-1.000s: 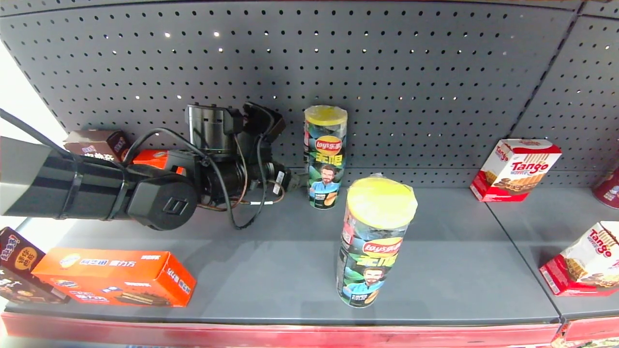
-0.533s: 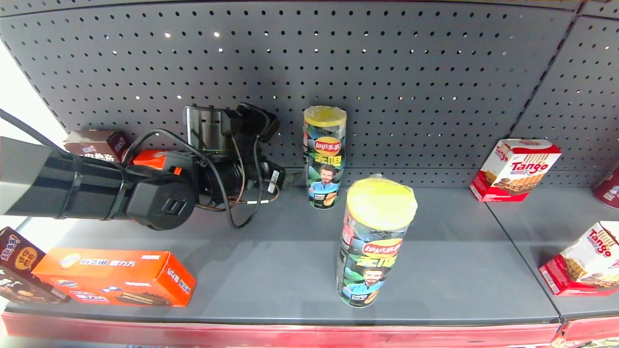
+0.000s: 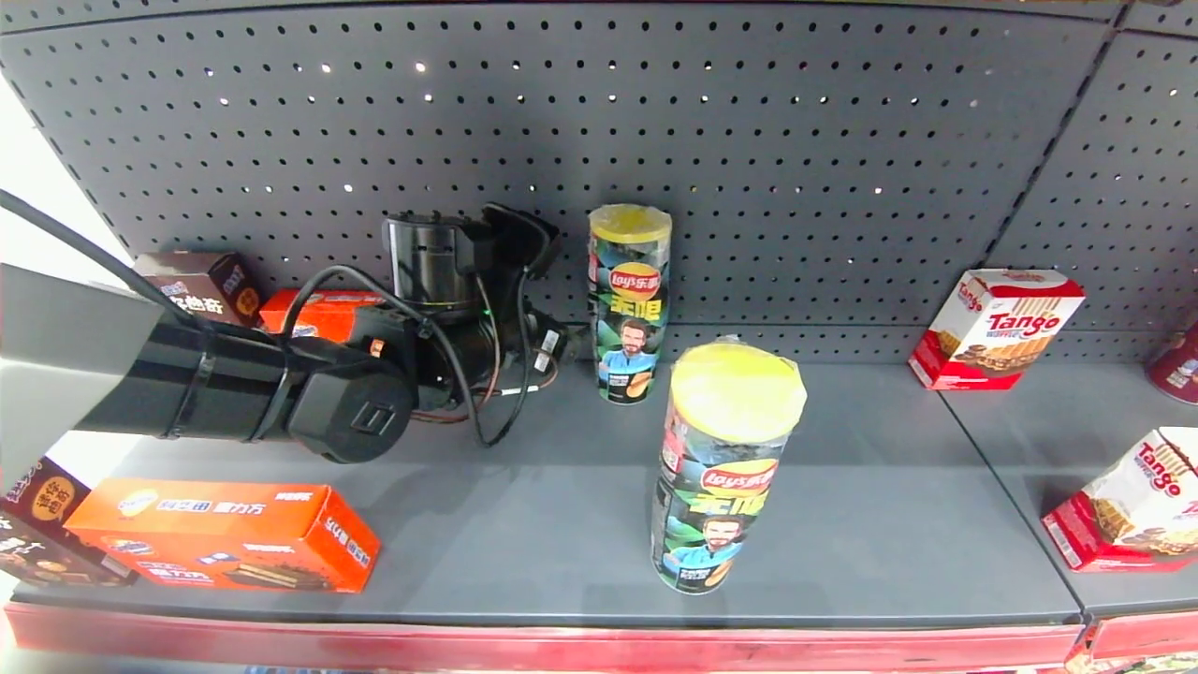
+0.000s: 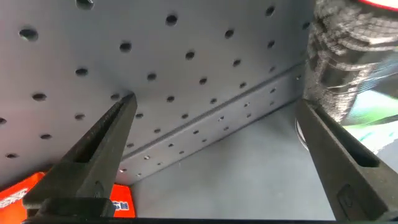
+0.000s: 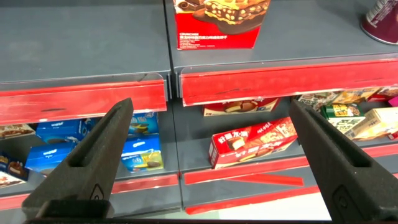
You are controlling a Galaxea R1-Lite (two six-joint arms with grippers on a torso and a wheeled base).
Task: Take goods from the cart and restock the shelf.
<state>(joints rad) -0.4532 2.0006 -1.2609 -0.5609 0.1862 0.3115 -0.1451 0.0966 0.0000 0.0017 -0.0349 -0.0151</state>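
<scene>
Two tall chip cans with yellow lids stand on the grey shelf. The rear can is by the pegboard wall and the front can is nearer the shelf edge. My left arm's wrist lies over the shelf just left of the rear can. In the left wrist view my left gripper is open, with the rear can just beyond one fingertip and nothing between the fingers. My right gripper is open and holds nothing, in front of lower shelves.
An orange box and a brown box lie at the front left. More boxes sit at the rear left behind my arm. Red-and-white wafer boxes stand on the right. The pegboard wall closes the back.
My left arm drew back slightly, then shifted right toward the rear can. Both cans stayed where they were.
</scene>
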